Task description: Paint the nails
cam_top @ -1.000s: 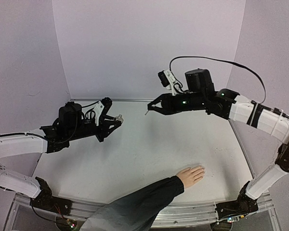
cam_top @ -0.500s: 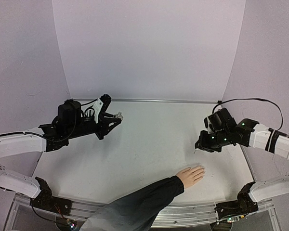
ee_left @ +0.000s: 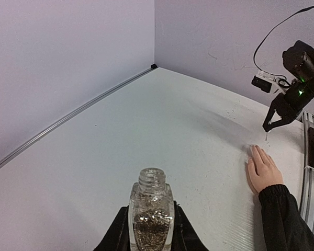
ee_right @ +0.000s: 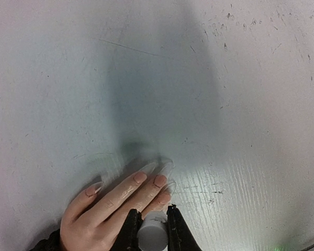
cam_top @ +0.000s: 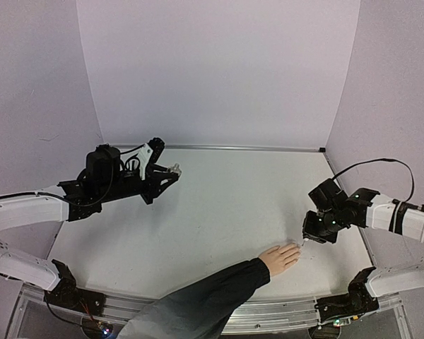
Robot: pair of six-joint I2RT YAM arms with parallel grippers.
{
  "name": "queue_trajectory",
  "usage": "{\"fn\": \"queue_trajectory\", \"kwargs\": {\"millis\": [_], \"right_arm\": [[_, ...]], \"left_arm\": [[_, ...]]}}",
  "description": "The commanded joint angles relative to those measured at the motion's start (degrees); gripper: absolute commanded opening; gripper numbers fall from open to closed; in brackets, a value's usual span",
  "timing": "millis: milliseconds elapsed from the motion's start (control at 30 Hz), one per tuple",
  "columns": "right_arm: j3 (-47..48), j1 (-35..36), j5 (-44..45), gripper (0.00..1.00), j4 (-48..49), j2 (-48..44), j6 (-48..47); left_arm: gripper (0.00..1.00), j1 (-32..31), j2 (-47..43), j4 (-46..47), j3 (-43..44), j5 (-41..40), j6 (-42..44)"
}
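A pale hand in a long black sleeve lies flat at the table's near right, fingers stretched out. The nails are long, with clear tips. My right gripper hangs just over the fingertips, shut on a small grey-white brush cap. The thin brush tip points down at the fingertips; whether it touches them I cannot tell. At the far left my left gripper holds a clear glass bottle of glitter polish upright above the table, neck open, jaws shut on its sides.
A metal rail runs along the foot of the back wall. Walls close in on the left, back and right. The aluminium frame with both arm bases edges the near side. A black cable loops over my right arm.
My right arm has swung from high at the back down to the front right, over the hand's fingertips. The left arm, the bottle and the hand have stayed put.
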Motion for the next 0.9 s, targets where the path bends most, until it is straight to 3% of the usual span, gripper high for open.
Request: {"fn": "queue_trajectory", "kwargs": {"millis": [0,333,867], "right_arm": [[-1.3,-0.2,0.7,0.00,-3.2,-1.4,1.7],[-3.8,-0.2,0.2,0.00,2.7,0.6,-0.6],[-4.6,-0.2,0.0,0.00,4.5,3.3,-1.1]], "left_arm": [[0.00,0.2,0.2,0.9,3.7,0.6,0.2],[0.00,0.2,0.5,0.7,3.5,0.9,0.5],[0.00,0.2,-0.1,0.5,3.2,0.9,0.8]]}}
